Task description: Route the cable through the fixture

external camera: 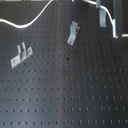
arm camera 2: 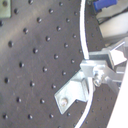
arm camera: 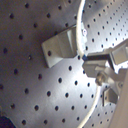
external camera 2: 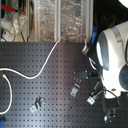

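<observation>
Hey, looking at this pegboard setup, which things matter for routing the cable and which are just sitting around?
Part of the job:
- cable
- metal clips on the pegboard: one, another, a third
- gripper, whose jaw state I cannot tell

Just lying about:
- clear containers behind the board
- blue object by them

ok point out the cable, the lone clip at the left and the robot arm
cable (external camera 2: 47, 60), second exterior view, on its rising middle stretch
lone clip (external camera: 20, 55), first exterior view, on its flat base
robot arm (external camera 2: 111, 52), second exterior view, on its white housing
</observation>
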{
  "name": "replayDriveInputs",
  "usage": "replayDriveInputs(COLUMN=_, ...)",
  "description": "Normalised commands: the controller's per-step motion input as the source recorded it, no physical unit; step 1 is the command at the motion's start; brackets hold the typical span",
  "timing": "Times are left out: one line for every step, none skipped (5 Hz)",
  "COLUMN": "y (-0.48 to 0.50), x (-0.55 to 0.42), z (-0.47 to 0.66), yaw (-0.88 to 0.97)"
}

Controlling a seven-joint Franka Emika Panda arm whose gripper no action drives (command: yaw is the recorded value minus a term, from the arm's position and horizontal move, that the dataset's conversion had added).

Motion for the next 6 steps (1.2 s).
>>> replayDriveInputs(y=0.065, x=-0.081, z=0.06, yaw=-0.31)
replayDriveInputs(y=0.130, x=-0.035, z=0.16, yaw=-0.41)
replayDriveInputs(y=0.217, x=-0.079, z=0.12, yaw=-0.52)
replayDriveInputs(y=0.205, x=-0.115, z=0.14, yaw=-0.55)
replayDriveInputs(y=0.092, x=-0.113, z=0.17, yaw=-0.52)
replayDriveInputs(y=-0.036, x=-0.056, z=0.27, yaw=-0.47)
